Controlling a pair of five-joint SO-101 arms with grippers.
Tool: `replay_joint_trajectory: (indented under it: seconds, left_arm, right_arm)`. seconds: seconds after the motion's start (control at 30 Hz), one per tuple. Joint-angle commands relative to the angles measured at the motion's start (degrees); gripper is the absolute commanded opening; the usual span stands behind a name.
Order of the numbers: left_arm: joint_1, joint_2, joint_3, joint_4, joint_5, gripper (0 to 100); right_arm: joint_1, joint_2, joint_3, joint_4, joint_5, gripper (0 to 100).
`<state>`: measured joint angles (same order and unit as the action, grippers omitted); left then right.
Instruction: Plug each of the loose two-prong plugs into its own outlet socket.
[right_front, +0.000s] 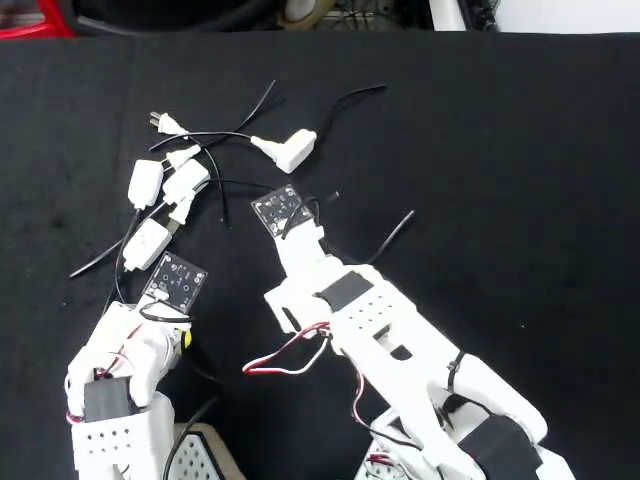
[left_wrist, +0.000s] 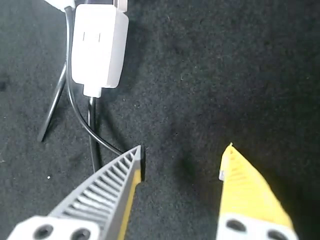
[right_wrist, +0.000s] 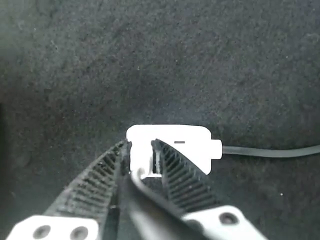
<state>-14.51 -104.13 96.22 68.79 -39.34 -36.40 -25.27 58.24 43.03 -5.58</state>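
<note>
The left claw (left_wrist: 184, 149) hangs released over the black bench (left_wrist: 240, 75). Its grey finger (left_wrist: 107, 185) and yellow finger (left_wrist: 245, 185) are spread well apart with nothing between them. Just ahead of the grey finger a white outlet socket (left_wrist: 97, 50) lies flat on the bench, its two slots facing up. Its black cord (left_wrist: 80, 120) curves close past that fingertip (whether it touches, I cannot tell).

The right claw (right_wrist: 140, 145) is clenched on a white plug (right_wrist: 185, 150). Its dark ribbed fingers (right_wrist: 182, 175) pinch one end of the plug's body. A thin cord (right_wrist: 270, 151) leaves a white outlet socket beneath the fingers and lies along the bench.

In the high view the left arm (right_front: 115, 370) sits at the near left corner. The right arm (right_front: 400, 350) stretches diagonally toward the middle of the bench. Beyond the left arm, a rounded white connector (right_front: 145, 183) and a second white connector (right_front: 187, 180) lie just beside each other among tangled black cords. Farther back is a small two-prong plug (right_front: 160, 122) with its prongs bare. To its right, well apart from it, an angled white plug (right_front: 290, 148) lies beyond the right arm's tip.
</note>
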Motion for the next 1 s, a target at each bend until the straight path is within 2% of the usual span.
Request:
replay_joint_trajectory:
  seconds: [0.0,0.2,0.47,0.77,0.97]
  left_arm:
    - [-0.92,-0.26,1.1,0.09,-0.53,25]
    - [-1.01,-0.26,1.1,0.18,-0.53,25]
    - [-0.84,-0.26,1.1,0.18,-0.53,25]
    - [-0.84,-0.26,1.1,0.18,-0.53,25]
    - [-0.75,-0.26,1.1,0.18,-0.53,25]
  right_arm:
    - [0.7,3.03,-0.92,-1.23,3.87,1.1]
    - [0.97,13.67,-5.05,-3.16,4.75,1.1]
    - [10.55,11.21,-10.51,-3.08,7.03,1.1]
    - [15.12,12.97,-21.14,-3.69,7.12,1.1]
    - [20.04,27.03,-32.57,-13.98,7.12,1.1]
